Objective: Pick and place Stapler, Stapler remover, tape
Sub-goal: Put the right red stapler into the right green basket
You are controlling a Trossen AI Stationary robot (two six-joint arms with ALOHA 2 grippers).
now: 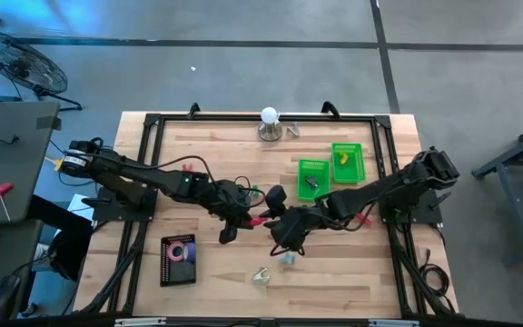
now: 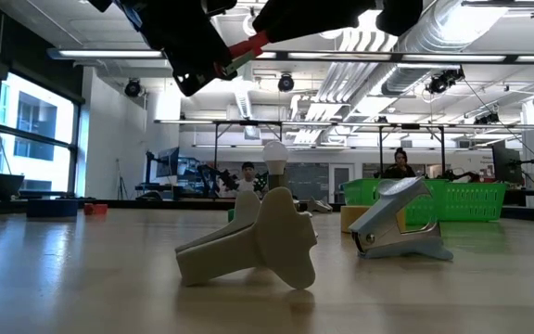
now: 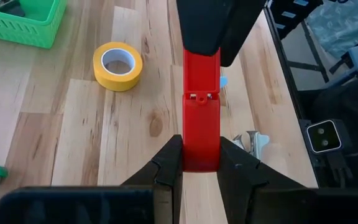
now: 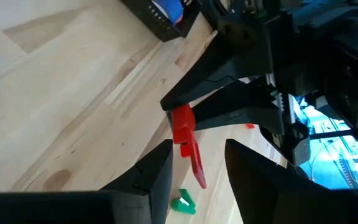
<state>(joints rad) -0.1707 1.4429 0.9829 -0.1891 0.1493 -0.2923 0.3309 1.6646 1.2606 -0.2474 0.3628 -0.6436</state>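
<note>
On the worktop (image 2: 63, 278), a beige staple remover (image 2: 253, 246) lies nearest the camera. A silver staple remover (image 2: 399, 223) rests just beside it, jaws facing right. Green bins (image 2: 452, 199) stand behind. A white bulb (image 2: 275, 154) stands farther back. Overhead, dark arm parts hold a red stapler (image 2: 239, 51). Two persons sit in the room beyond.

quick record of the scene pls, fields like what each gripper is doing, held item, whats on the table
left gripper: shut on the red stapler, above mid-table
right gripper: fingers open either side of the stapler's other end
staple remover: on the table near the front edge, untouched
yellow tape: flat on the wood, near a green bin
green bins: two, side by side on the right half
stage: looks like a handover between arms, stapler not yet placed
</note>
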